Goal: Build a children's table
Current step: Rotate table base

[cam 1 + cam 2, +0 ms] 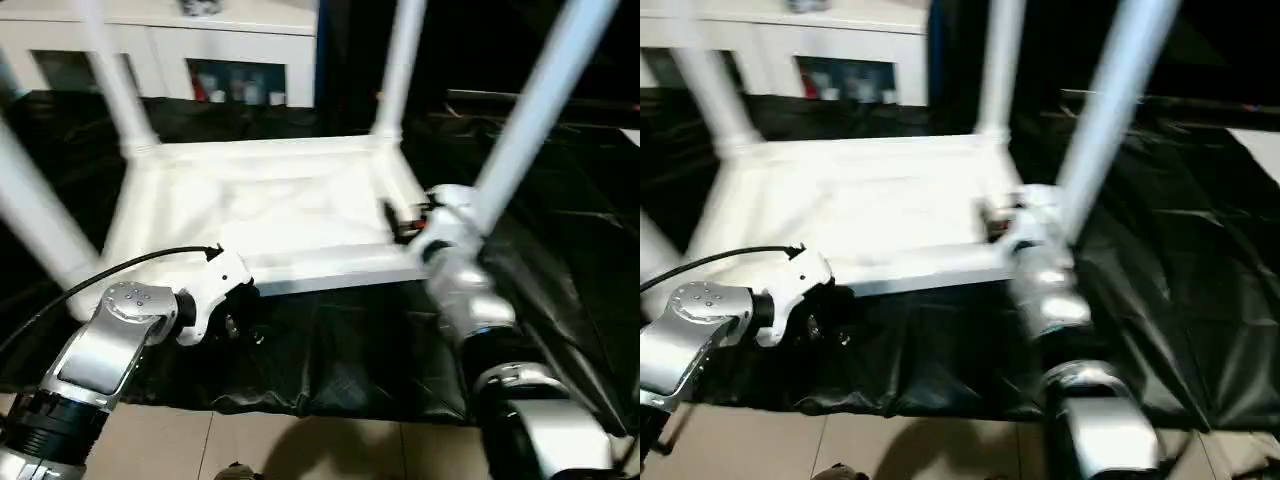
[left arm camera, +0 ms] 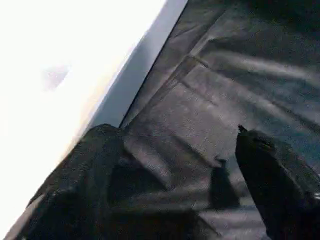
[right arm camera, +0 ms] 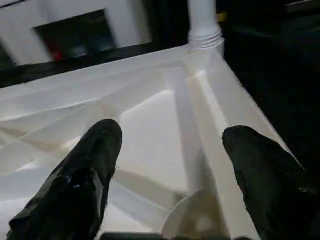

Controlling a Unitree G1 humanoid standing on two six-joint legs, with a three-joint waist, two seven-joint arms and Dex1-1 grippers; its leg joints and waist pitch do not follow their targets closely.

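A black sheet (image 1: 560,270) covers the floor, with bare tiles (image 1: 300,450) at its near edge and a white cabinet (image 1: 200,50) at the far side. On the sheet lies the tabletop (image 1: 270,215), upside down, its ribbed underside facing up. Four white legs stand up out of its corners: the far left leg (image 1: 115,80), the far right leg (image 1: 400,65), the near right leg (image 1: 540,110) and the near left leg (image 1: 35,215), all rising out of the head view. The right arm (image 1: 470,300) reaches forward beside the near right leg, its gripper (image 3: 172,165) over the ribs near that corner, its two black fingers (image 3: 85,175) spread wide with nothing between them. The left gripper (image 2: 165,185) hangs low just in front of the tabletop's near edge, above the sheet, its fingers (image 2: 275,175) also wide apart and holding nothing. A black cable (image 1: 120,265) runs along the left forearm.
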